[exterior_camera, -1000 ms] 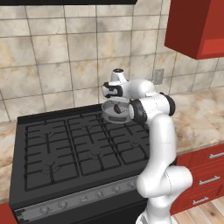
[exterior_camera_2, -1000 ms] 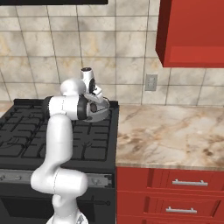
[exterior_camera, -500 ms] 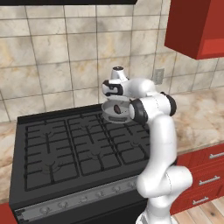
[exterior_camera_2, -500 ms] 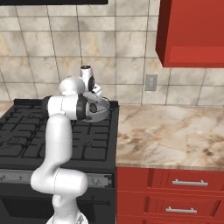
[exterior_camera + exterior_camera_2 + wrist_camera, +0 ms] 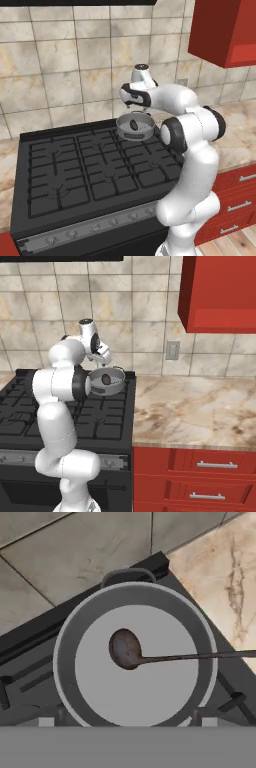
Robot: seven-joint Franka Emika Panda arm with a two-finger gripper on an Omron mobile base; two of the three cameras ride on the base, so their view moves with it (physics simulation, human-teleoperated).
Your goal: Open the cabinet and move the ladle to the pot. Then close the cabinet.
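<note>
Since the ladle [image 5: 125,648] now lies inside the pot [image 5: 135,599], the next job looks like closing the cabinet [image 5: 226,31]. In the hand view the brown bowl of the ladle rests on the pot's flat grey floor, a little toward 9 o'clock from the middle. Its thin handle runs out toward 3 o'clock, goes over the pot's rim and pokes out past it. So the ladle's long line goes from 9 to 3 in that view. One small loop handle of the pot sits at 12 o'clock on the rim.

The pot stands on the black stove [image 5: 75,175], on the back burner at the corner nearest the counter [image 5: 200,406].

The gripper [image 5: 134,104] hangs over the pot and looks down into it, with the ladle below it and a clear gap between them. I cannot tell if its fingers are spread or pressed together, because the fingers are too small and dark to make out. It does not seem to hold anything.

From the gripper, the red cabinet is up and off to the robot's right, at about 2 o'clock in the left base view. It hangs on the wall above the counter. I think the arm must lift and swing that way. The door and its handle are cut off at the picture edge, so I cannot tell how far open it is.
</note>
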